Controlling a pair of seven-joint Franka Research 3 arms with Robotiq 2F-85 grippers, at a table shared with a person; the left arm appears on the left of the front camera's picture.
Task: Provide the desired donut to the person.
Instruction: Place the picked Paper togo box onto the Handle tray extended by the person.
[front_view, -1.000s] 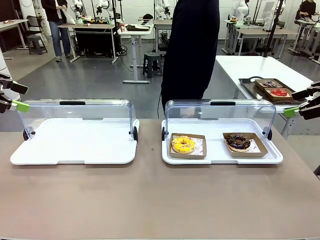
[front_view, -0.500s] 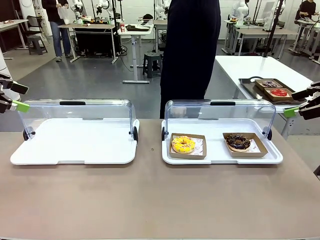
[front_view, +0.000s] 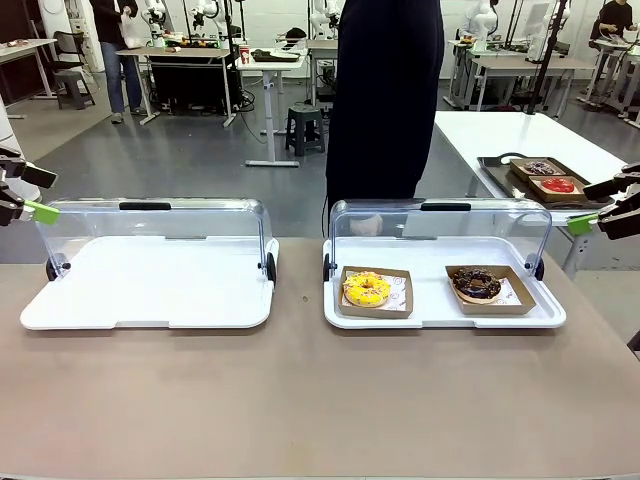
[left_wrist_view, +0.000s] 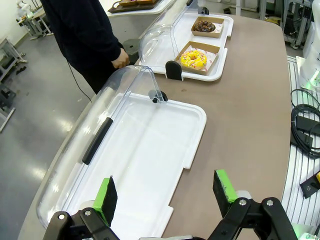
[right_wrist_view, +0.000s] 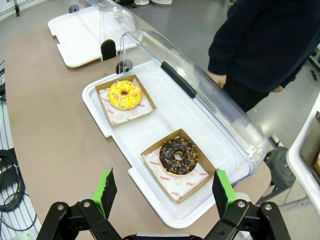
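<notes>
A lab hall with grey floor and rows of work tables lies behind a brown tabletop. Two white trays sit side by side on it, each with a clear domed lid tipped back toward the far edge. The left tray carries nothing. The right tray holds two brown cardboard boxes well apart: the yellow donut, iced bright yellow with coloured sprinkles, in the box nearer the tabletop's middle, and the chocolate donut, dark brown with pale crumbs, in the box nearer the robot's right. In the right wrist view the paper under the chocolate donut bears small red print reading "SMILE" and "YUMMY"; the paper under the yellow donut has red print too small to read.

The person, in a dark long-sleeved top, stands at the far side just behind the right tray, one hand low behind its lid.

The left gripper hangs above the left tray's near end, its green-padded fingers wide apart and holding nothing. The right gripper hovers above the right tray's end, fingers likewise spread and bare
</notes>
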